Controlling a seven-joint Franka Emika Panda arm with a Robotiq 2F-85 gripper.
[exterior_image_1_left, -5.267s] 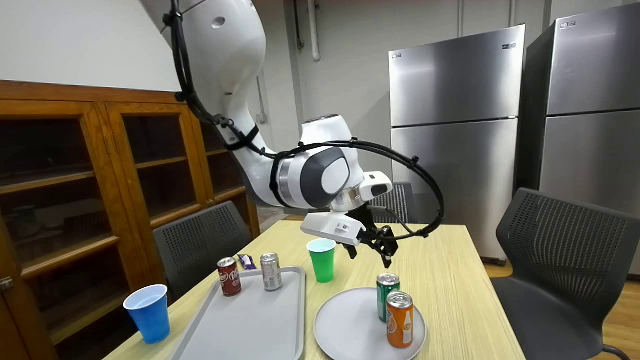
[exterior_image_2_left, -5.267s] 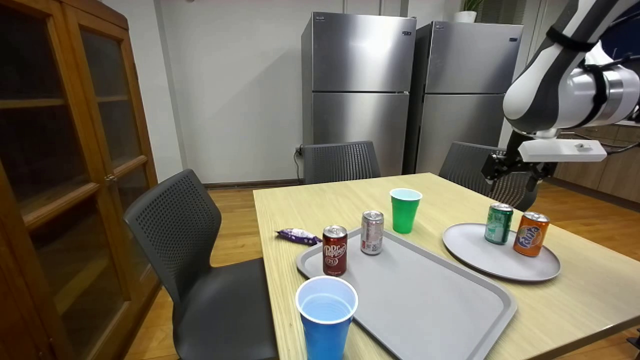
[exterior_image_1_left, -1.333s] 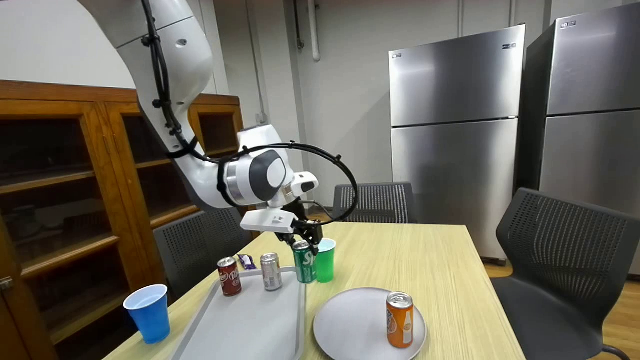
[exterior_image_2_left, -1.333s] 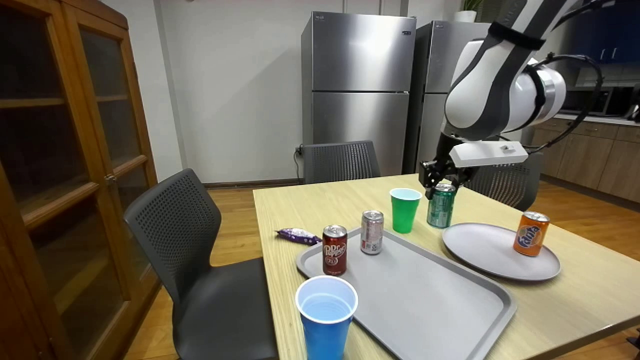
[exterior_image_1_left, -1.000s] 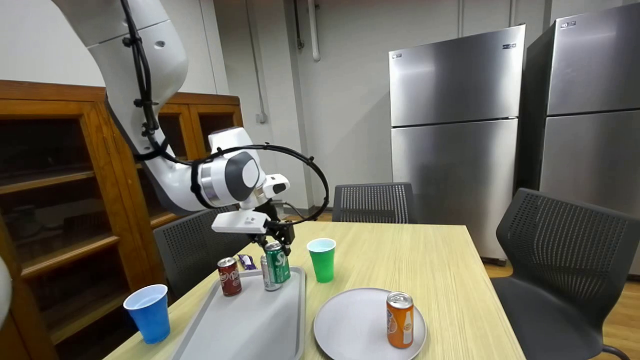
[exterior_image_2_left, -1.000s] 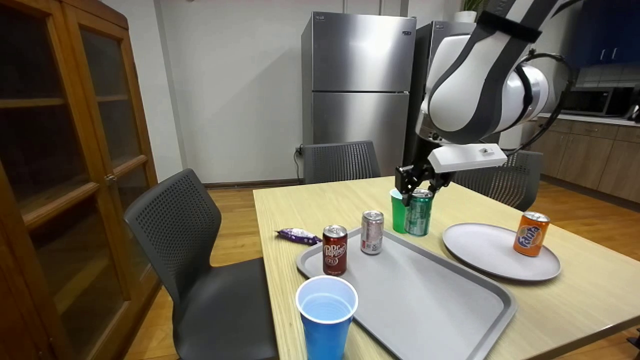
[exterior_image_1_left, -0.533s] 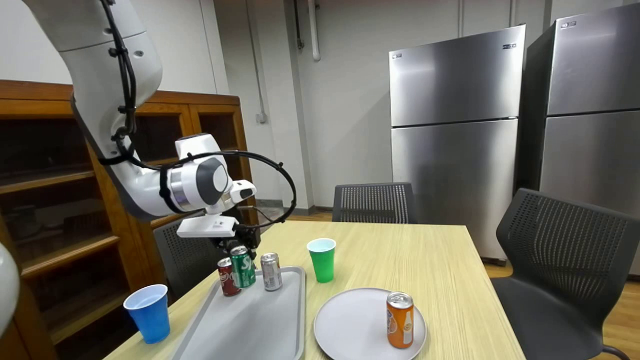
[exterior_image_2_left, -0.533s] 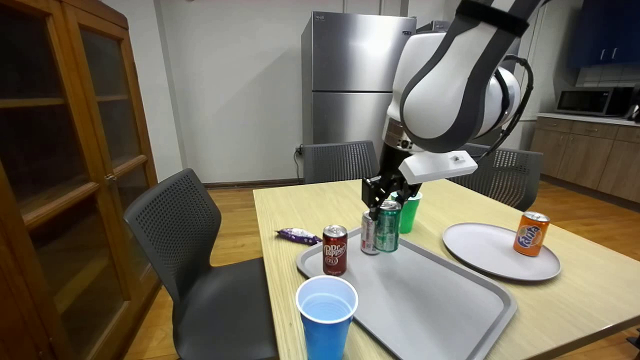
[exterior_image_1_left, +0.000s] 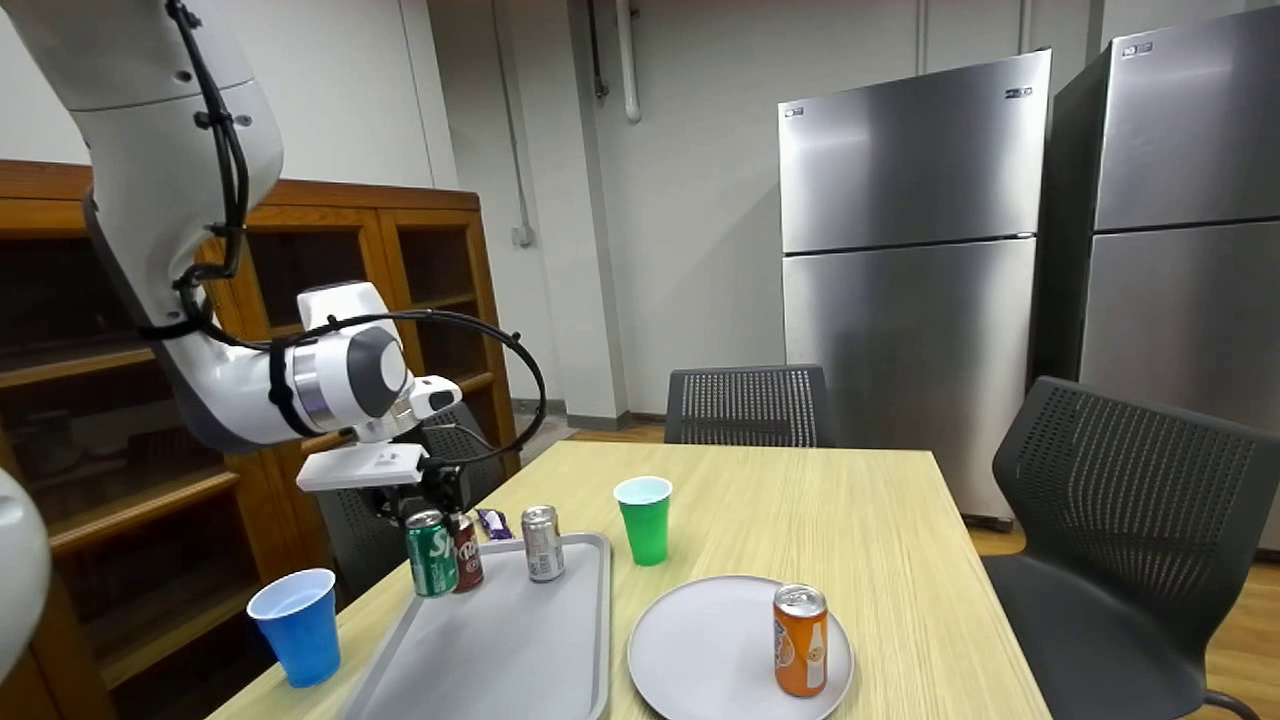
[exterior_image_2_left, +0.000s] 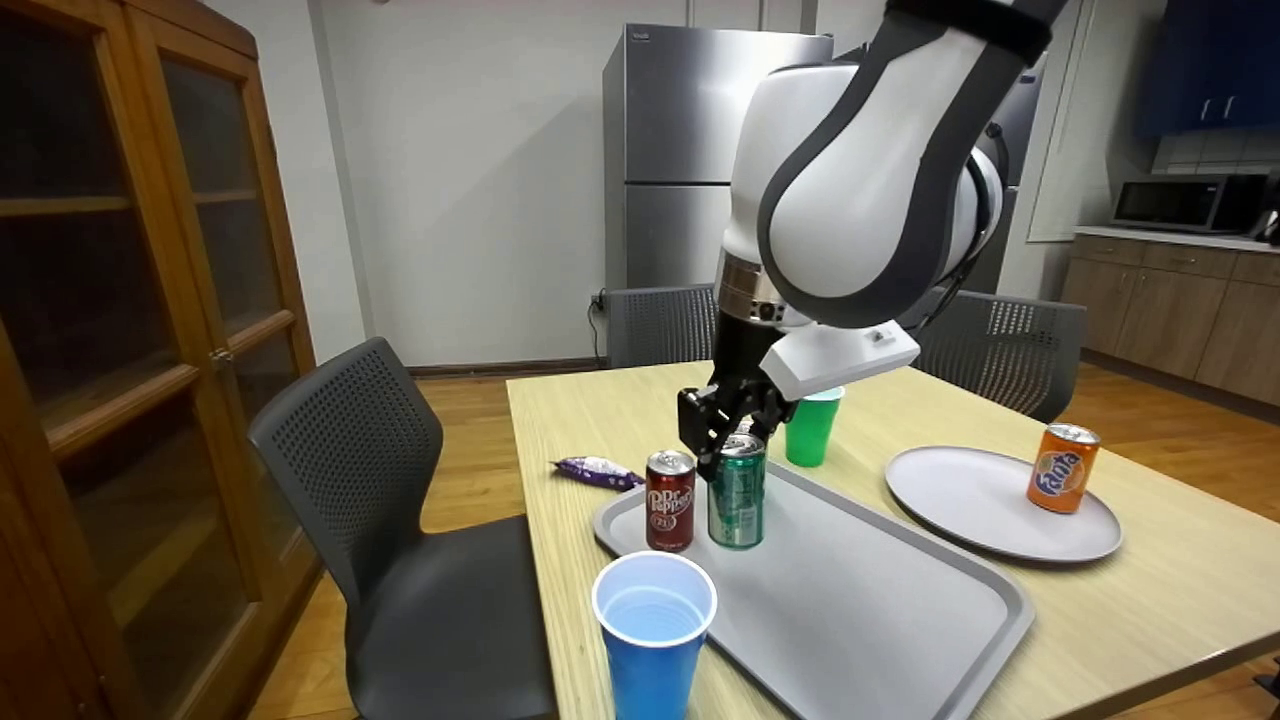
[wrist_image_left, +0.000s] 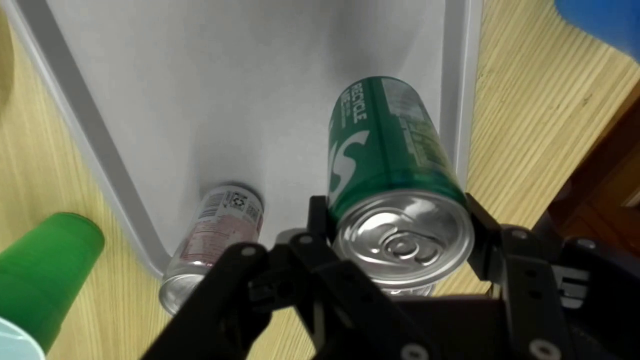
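My gripper is shut on a green soda can, one finger against each side near the silver lid. The can is upright, over the grey tray close to one long rim in the wrist view; whether its base touches the tray I cannot tell. Right beside it stands a dark red Dr Pepper can, partly behind the green can in an exterior view. A silver can stands on the tray too; in the wrist view the silver can lies left of my fingers.
A blue cup stands at the table edge by the tray. Beyond the tray is a green cup. An orange can stands on a round grey plate. A purple wrapper lies near the tray corner. Chairs surround the table.
The green can stood on the round plate several seconds ago. Gripped, it has travelled past the green cup and the silver can to beside the Dr Pepper can. Other objects have stayed put.
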